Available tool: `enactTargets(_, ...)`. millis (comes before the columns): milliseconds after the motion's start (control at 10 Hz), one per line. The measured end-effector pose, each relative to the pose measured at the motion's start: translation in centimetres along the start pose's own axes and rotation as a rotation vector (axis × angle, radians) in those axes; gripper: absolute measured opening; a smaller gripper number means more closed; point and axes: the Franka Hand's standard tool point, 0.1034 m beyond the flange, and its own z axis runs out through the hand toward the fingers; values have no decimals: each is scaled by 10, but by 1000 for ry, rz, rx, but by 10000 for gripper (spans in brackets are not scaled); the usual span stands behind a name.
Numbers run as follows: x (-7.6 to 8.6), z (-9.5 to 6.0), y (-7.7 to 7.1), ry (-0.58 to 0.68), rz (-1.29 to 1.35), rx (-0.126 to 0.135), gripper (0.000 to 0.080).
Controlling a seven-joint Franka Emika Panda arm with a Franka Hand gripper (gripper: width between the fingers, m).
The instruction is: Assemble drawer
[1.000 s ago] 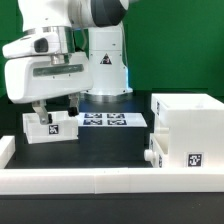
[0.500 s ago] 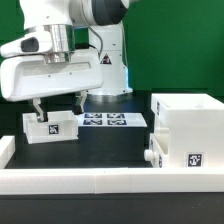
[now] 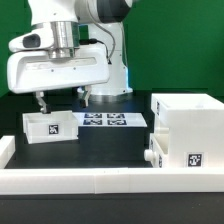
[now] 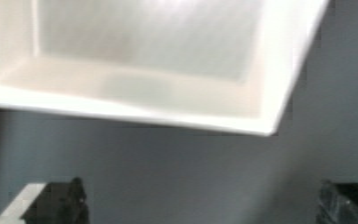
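Rail (image 3: 70, 180), white, runs along the front of the table, nearest the exterior view. Behind it, to the exterior view's right, stands the case (image 3: 185, 135), tagged on its front. To the exterior view's left sits the drawer (image 3: 50, 128), open side up and tagged on its front wall. It is well apart from the case, with the marker board in the gap between them. The marker board (image 3: 105, 121) lies flat just behind and beside the drawer.

The gripper (image 3: 64, 101) hangs higher than the drawer, clear of it. The drawer lies lower than the fingers (image 3: 42, 101), behind them and a little toward the exterior view's left. Neither finger hangs over the hollow; both are over bare table. The drawer's long axis runs left to right in the exterior view, the same line along which the fingers are spread.

In the wrist view the drawer (image 4: 140, 60) shows its hollow and one corner. The gripper (image 4: 202, 205) has only dark table between its tips.

Fingers: spread wide, holding nothing, touching nothing.

Judgement: any grasp calls for a descent, with a wall brought between the tips.
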Motion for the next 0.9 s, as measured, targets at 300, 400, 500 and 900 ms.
enactTargets(300, -32, 18, -15, -9, 6, -3, 649)
enactTargets(400, -30, 18, -14, -12, 5, 1, 649)
enactTargets(500, -30, 18, -14, -12, 5, 2, 649)
enactTargets(900, -43, 33, -19, 14, 26, -28, 649)
